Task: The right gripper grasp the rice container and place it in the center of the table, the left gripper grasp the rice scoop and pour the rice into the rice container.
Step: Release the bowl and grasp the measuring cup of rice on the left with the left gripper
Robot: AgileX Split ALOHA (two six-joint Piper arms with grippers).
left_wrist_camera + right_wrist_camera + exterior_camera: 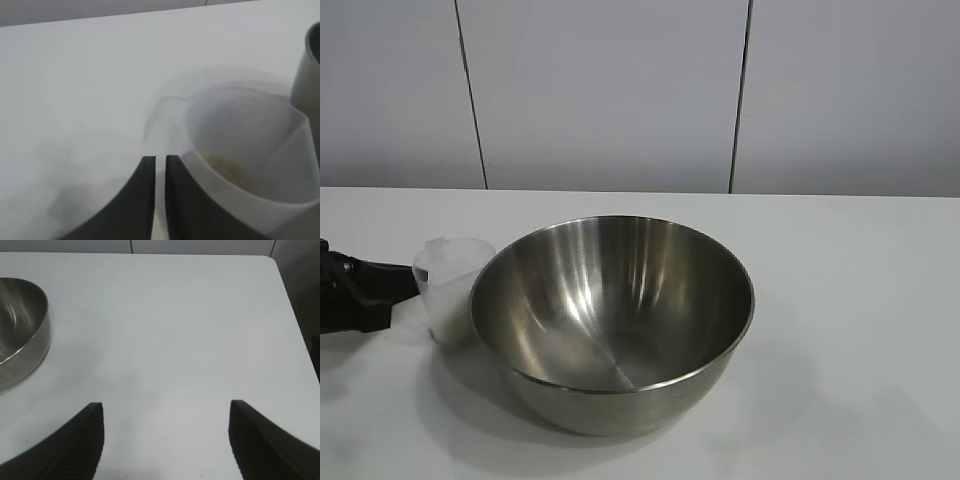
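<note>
My rice scoop [448,288] is standing on the table [850,300], right beside the big shiny rice container [612,320], which is sitting about in the middle. The scoop is at the tips of my left gripper [160,172]. In my left wrist view, my two left fingers [145,200] are nearly pressed together, with just a thin slit between them. The scoop's wall is touching the outside of one finger, and the scoop's little lip is just past my tips. I cannot tell if I am pinching that lip or only sitting against it. A small heap of rice [227,172] is lying at the bottom of the scoop.

I think the bowl part is done, and I am working on getting hold of the scoop. Next I am going to need a firm hold, then lift, carry it over the bowl's rim and tip it so the rice falls in.

My right gripper [165,440] is waiting far off to the bowl's other side, fingers spread wide and holding nothing.
</note>
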